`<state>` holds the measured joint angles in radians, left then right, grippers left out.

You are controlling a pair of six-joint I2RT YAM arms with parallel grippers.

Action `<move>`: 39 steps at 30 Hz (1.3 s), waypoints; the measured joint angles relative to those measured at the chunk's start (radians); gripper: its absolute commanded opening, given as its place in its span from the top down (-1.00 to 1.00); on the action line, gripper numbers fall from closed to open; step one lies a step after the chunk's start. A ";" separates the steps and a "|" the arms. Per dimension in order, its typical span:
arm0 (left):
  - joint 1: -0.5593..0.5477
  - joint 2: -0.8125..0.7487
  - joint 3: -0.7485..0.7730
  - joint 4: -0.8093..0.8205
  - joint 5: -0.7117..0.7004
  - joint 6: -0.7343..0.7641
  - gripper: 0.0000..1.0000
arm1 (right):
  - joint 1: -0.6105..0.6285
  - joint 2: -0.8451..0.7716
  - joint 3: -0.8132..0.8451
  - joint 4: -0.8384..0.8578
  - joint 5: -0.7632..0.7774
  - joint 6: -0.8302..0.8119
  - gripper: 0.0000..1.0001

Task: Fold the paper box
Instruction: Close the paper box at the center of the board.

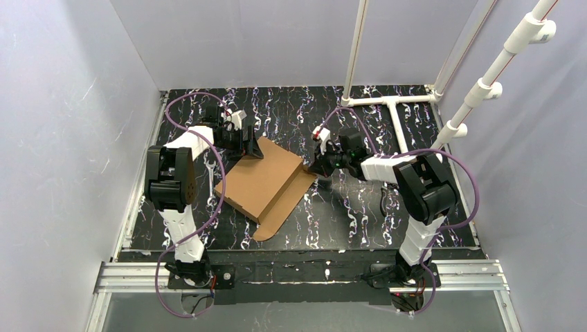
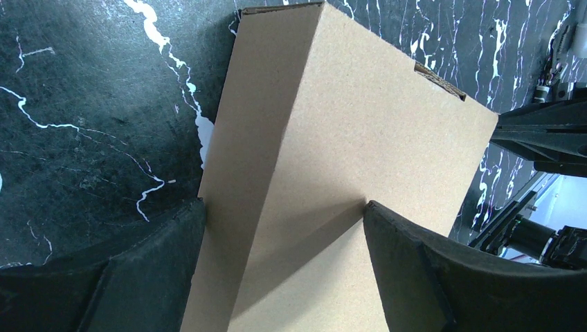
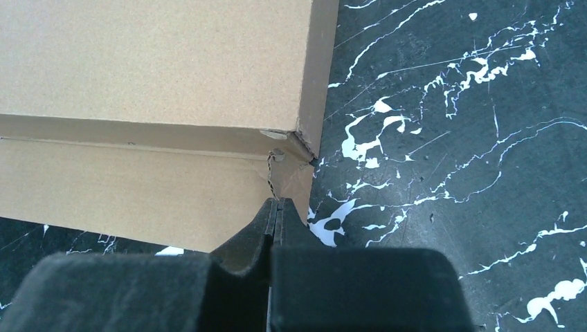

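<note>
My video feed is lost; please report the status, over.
Left gripper open, astride paper box end. Right gripper shut, tips at its flap corner. No obstruction seen.

Black flat counter (image 1: 360, 221) with white and faint violet marble-like veins, closed in on three sides. Same dark veined surface in both wrist views. At the far right on it, white plastic pipe frame (image 1: 391, 101) in T shape, with one upright white pipe (image 1: 356, 48) going up out of view. Further right, slanted white pipe with thick joints (image 1: 484, 86). Pale lilac walls (image 1: 69, 104) left, back and right. Along the near edge, silver aluminium rail (image 1: 131, 274).
</note>
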<state>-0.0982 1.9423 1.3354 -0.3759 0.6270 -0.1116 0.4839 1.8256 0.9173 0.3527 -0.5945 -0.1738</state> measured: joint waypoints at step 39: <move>0.008 0.014 0.011 -0.014 0.024 0.023 -0.62 | 0.048 -0.014 0.061 -0.100 0.141 -0.011 0.97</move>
<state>-0.0906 1.9560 1.3460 -0.3897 0.6514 -0.0883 0.5316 1.8114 0.9783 0.2523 -0.4534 -0.1852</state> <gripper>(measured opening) 0.814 0.031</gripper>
